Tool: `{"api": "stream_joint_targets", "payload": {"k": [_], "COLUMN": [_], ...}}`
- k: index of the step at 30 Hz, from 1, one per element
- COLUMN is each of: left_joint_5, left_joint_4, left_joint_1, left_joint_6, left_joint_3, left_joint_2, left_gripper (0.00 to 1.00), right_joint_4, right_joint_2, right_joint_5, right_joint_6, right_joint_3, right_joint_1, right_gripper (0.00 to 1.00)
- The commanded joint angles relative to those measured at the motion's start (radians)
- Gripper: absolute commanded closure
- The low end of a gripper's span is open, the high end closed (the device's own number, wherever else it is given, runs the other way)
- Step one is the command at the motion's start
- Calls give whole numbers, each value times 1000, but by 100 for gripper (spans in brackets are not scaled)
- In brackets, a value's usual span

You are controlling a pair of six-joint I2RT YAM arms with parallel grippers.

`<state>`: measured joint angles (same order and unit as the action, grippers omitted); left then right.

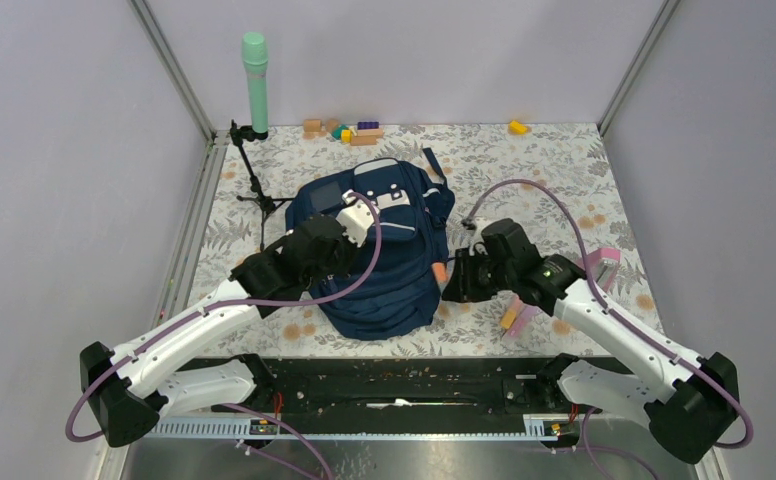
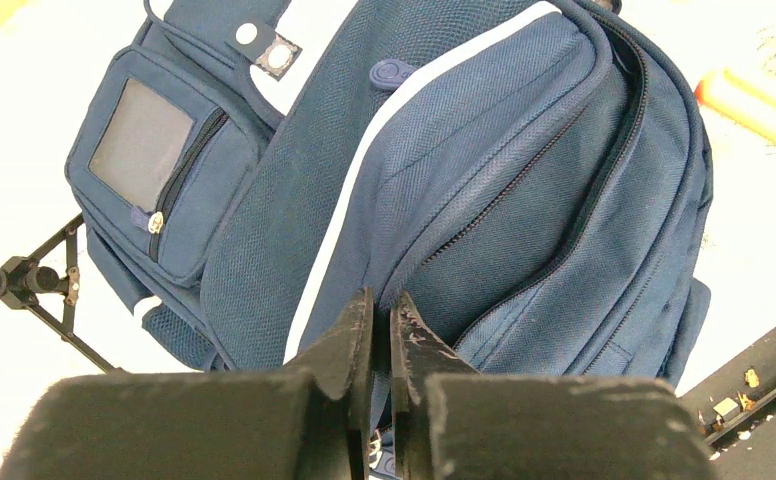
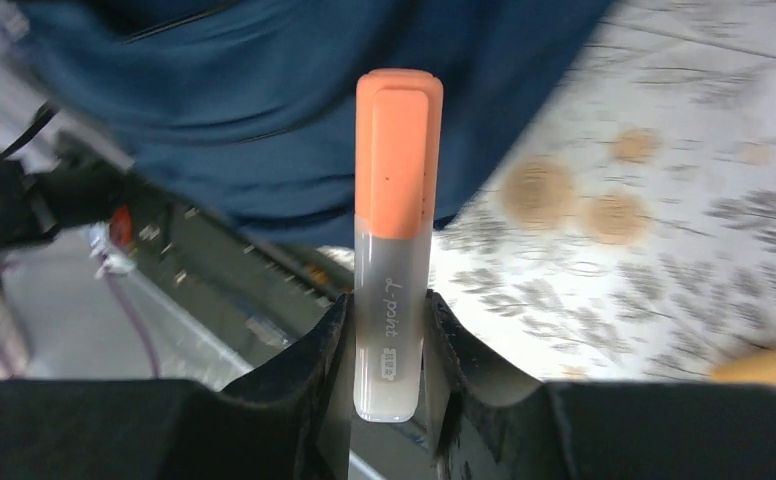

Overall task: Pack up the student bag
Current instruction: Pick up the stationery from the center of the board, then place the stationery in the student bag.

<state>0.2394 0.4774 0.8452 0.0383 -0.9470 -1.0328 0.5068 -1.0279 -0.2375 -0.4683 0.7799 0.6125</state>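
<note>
The large navy-blue fabric backpack [image 1: 379,250] lies mid-frame on the floral-patterned table [image 1: 564,170]. The left tool [image 2: 382,310] is clenched just above it; whether it pinches fabric is unclear. The right tool [image 3: 389,335] grasps an orange-capped grey highlighter pen [image 3: 394,200], whose base is visible between the jaws.

Left wrist view overexposed; right wrist blurs the student bag [image 3: 264,100].
</note>
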Motion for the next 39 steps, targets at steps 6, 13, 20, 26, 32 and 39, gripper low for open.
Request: {"api": "stream_joint_targets", "payload": {"k": [6, 13, 20, 26, 32, 39], "left_joint_5": [-11, -12, -13, -20, -23, -24], "left_joint_4": [-91, -91, -92, -91, -91, -92], "left_joint_1": [-3, -3, -3, -3, -3, -3], "left_joint_6": [-29, -28, -30, -32, -32, -32], "left_joint_3": [-41, -39, -41, -41, -41, -39], "left_joint_2": [64, 68, 68, 69, 70, 70], "left_gripper": [100, 100, 100, 100, 100, 100], "right_joint_4": [-242, -382, -561, -753, -848, -945], "right_joint_2": [-76, -193, -239, -266, -343, -413], "right_joint_5": [-258, -170, 61, 281, 444, 709], "right_joint_6": [-236, -394, -562, -685, -706, -655], "right_joint_3": [106, 148, 114, 50, 90, 94], "right_joint_1": [159, 180, 185, 198, 242, 311], "right_gripper": [100, 100, 100, 100, 100, 100]}}
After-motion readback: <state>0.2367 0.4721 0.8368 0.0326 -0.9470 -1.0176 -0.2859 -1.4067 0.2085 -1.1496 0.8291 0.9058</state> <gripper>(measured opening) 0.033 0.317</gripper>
